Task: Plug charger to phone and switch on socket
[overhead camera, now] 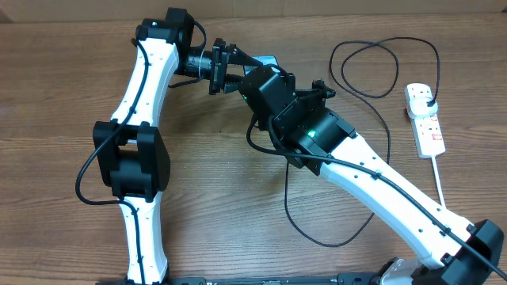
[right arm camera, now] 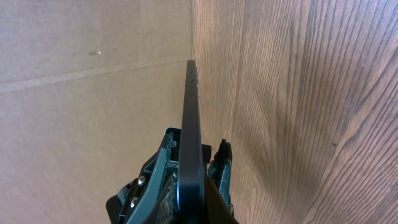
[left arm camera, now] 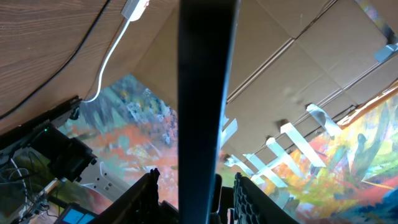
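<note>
Two grippers meet at the phone (overhead camera: pixel 269 60), upper centre of the overhead frame: right gripper (right arm camera: pixel 194 163) clamped on its faces, left gripper (left arm camera: pixel 196 186) flanking it, grip unclear; stiff, likely slick, it suits a mid-body hold.

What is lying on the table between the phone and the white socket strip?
Loops of the black charger cable lie between the phone and the socket. The overhead view shows this plainly.
</note>
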`<state>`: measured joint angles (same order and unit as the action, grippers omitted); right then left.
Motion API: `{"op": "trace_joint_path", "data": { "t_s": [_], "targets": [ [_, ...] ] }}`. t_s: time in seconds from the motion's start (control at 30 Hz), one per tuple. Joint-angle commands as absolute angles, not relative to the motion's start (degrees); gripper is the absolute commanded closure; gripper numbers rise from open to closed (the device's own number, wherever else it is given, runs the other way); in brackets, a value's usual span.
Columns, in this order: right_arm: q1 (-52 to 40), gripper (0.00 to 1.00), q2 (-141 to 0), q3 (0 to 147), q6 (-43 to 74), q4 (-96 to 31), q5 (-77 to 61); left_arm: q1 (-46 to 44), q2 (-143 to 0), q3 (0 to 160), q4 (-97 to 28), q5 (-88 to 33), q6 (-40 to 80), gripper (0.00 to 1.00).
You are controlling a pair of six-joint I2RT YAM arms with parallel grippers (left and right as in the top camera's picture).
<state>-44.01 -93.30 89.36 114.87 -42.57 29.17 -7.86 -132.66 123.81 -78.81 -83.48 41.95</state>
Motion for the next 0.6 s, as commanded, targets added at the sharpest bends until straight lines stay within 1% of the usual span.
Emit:
{"op": "trace_joint_path", "data": {
  "t_s": [0.0, 0.13, 0.23, 0.3, 0.37, 0.43, 0.5, 0.57],
  "targets": [
    [-44.7, 0.96, -92.7, 90.3, 115.5, -41.6, 30.8, -7.9, -131.1, 124.9, -78.8, -83.6, 42.9, 0.61],
    [-44.7, 0.96, -92.7, 90.3, 115.5, -41.6, 30.8, -7.9, -131.1, 124.9, -78.8, -83.6, 42.9, 0.63],
    [-44.7, 0.96, -92.7, 90.3, 115.5, -41.6, 30.8, -7.9, -131.1, 124.9, -78.8, -83.6, 42.9, 0.69],
    [-44.7, 0.96, -92.7, 90.3, 115.5, -41.6, 30.8, -7.9, -131.1, 124.9, -78.8, -83.6, 42.9, 0.69],
    [-44.7, 0.96, -92.7, 90.3, 115.5, -41.6, 30.5, -7.9, -131.1, 124.9, -78.8, -83.7, 42.9, 0.75],
    [-44.7, 0.96, -92.7, 90.3, 115.5, -41.6, 29.4, -7.9, -131.1, 124.9, -78.8, -84.1, 42.9, 0.87],
    [-44.7, 0.96, -92.7, 90.3, 115.4, -41.6, 28.4, -7.9, -131.1, 124.9, -78.8, -84.3, 43.4, 0.96],
    [-44.7, 0.96, -92.7, 90.3, 115.0, -41.7, 28.2, -7.9, -131.1, 124.9, -78.8, -84.6, 43.6, 0.96]
  ]
}}
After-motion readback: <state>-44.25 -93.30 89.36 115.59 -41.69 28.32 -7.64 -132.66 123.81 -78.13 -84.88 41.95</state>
